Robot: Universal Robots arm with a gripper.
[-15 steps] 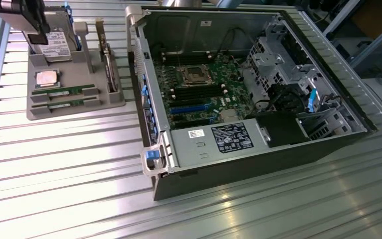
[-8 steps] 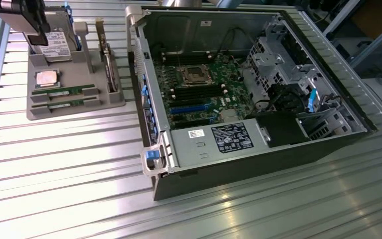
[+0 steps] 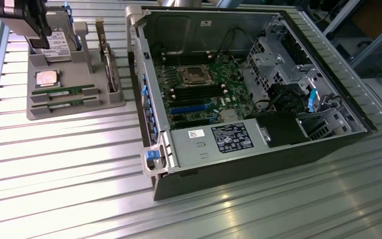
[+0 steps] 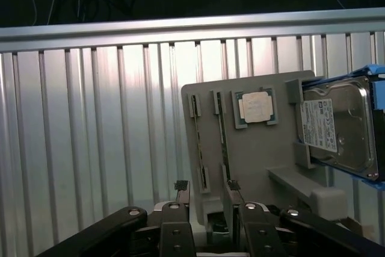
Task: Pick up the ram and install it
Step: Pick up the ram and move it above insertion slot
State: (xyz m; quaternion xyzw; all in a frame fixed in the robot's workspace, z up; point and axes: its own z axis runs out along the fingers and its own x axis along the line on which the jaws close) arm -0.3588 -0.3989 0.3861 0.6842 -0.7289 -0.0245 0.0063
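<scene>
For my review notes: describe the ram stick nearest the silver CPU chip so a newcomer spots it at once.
At the exterior view's left, beside the open computer case, sits a grey holder tray. Two thin green sticks lie side by side on it. The ram stick meant lies directly beside the square silver CPU chip; its twin lies nearer the tray's edge.

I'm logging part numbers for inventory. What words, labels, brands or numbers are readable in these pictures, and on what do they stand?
Nothing can be quoted; no text here is legible.
Power supply: dark label with white print, too small to read.
White sticker beside that label: blurred.
Hard drive: white label, print too small.
CPU: no legible marking.
Ram sticks on the grey holder: any print too small.
</scene>
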